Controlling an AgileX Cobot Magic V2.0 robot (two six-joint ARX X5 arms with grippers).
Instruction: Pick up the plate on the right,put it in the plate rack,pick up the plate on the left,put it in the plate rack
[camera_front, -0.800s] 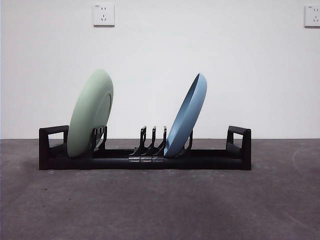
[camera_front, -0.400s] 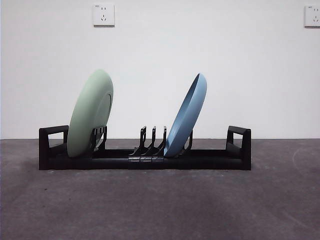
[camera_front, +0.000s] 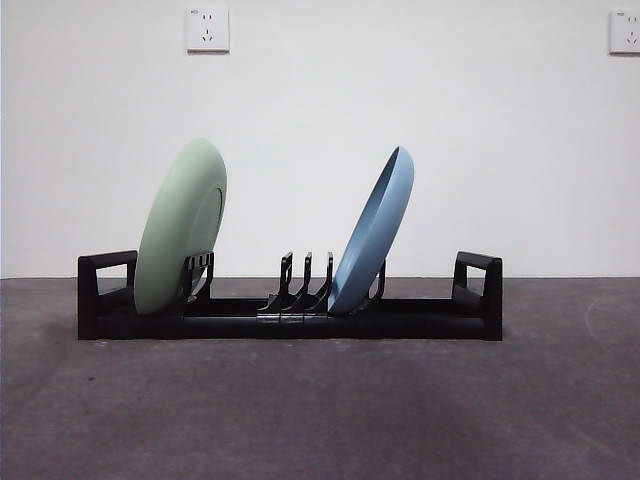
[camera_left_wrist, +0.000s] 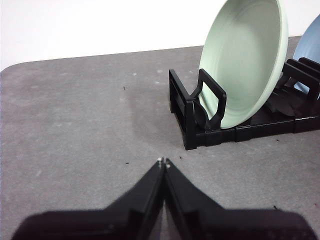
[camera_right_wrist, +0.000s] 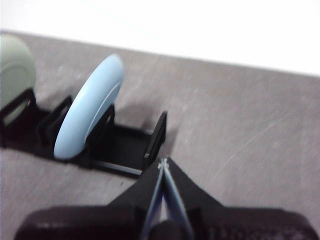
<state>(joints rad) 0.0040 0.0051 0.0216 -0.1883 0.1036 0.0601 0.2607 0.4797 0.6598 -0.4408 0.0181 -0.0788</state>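
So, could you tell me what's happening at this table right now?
Nothing is being handled at the moment. Both plates stand leaning in the plate rack: the green plate near one end, the blue plate further along. The left gripper is shut, empty, above the table off the rack's green-plate end. The right gripper is also shut and empty, near the other end. The job looks finished.

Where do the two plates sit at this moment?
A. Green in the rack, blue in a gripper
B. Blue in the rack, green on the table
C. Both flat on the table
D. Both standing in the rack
D: the green plate and the blue plate both lean among the prongs of the plate rack.
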